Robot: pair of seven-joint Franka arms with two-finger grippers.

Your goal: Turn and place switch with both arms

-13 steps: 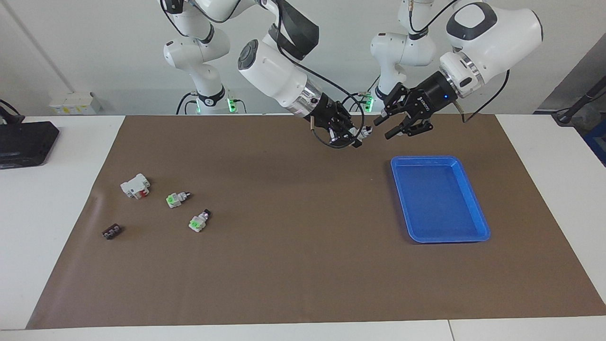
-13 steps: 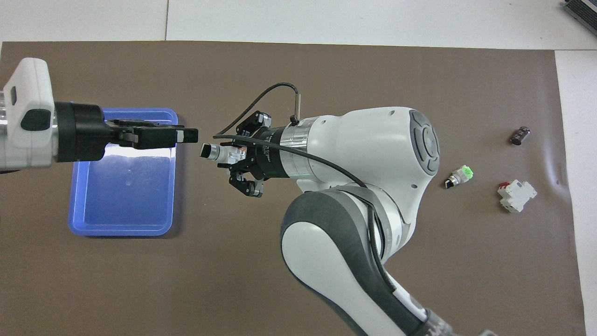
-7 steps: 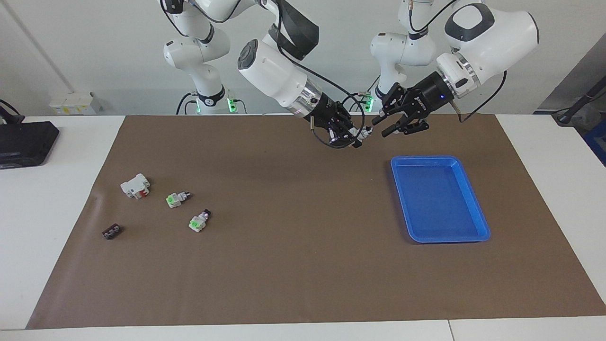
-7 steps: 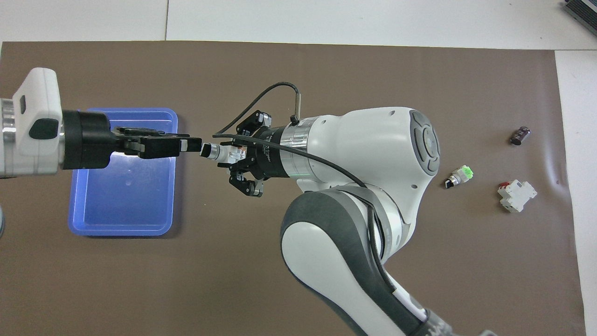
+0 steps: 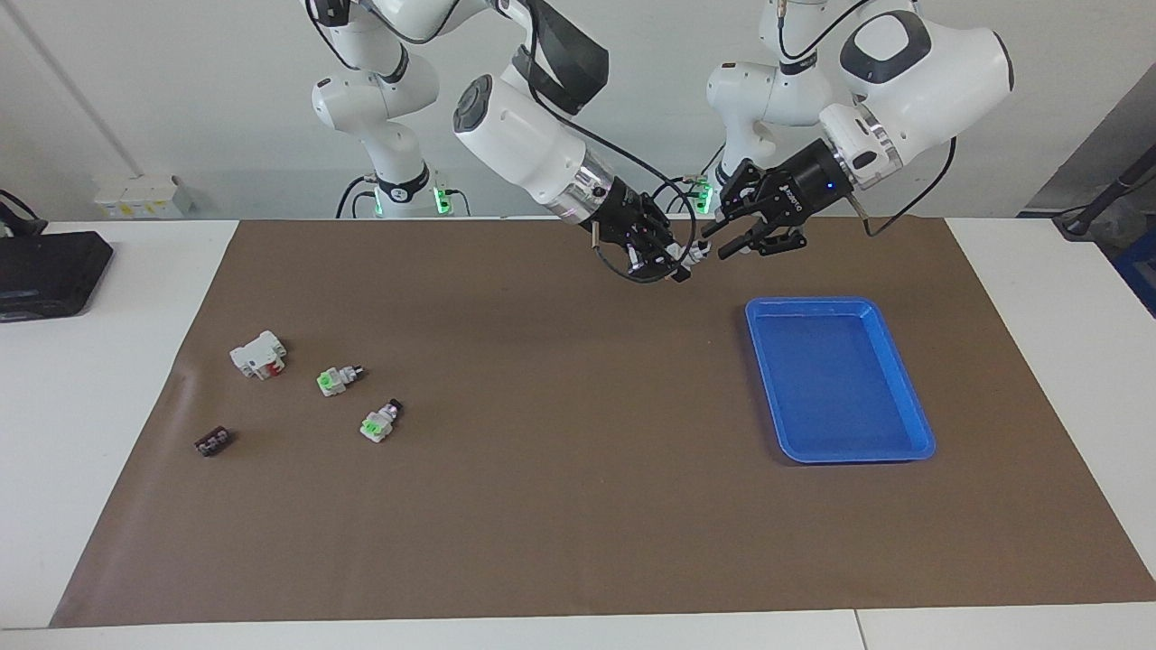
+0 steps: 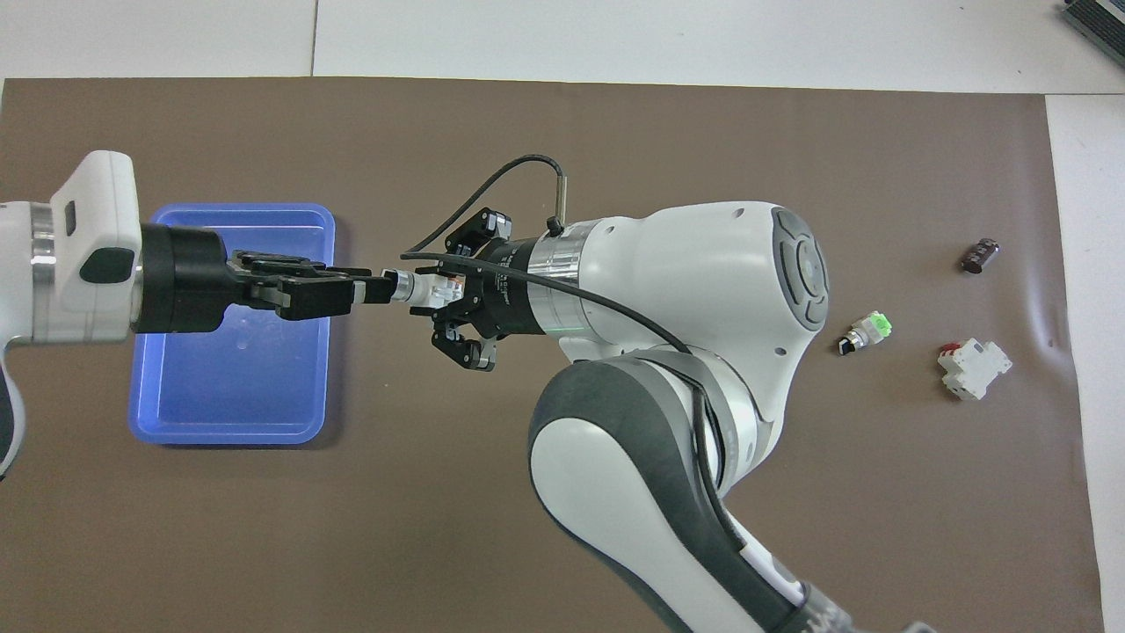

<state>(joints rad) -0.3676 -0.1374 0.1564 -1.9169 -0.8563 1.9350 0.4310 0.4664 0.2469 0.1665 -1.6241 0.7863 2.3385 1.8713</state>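
switch (image 6: 413,287): up in the air, about 3 o'clock off the tray (image 6: 158,431)
right pincer (image 6: 437,290): clamped on the switch
left pincer (image 6: 373,288): at its tip, grip unclear
left to do: handover, then tray drop

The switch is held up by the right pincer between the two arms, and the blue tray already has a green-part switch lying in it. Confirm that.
Not quite. The blue tray holds nothing, as the overhead view shows. Both green-part switches lie on the mat toward the right arm's end. The right pincer does hold the switch between the arms.
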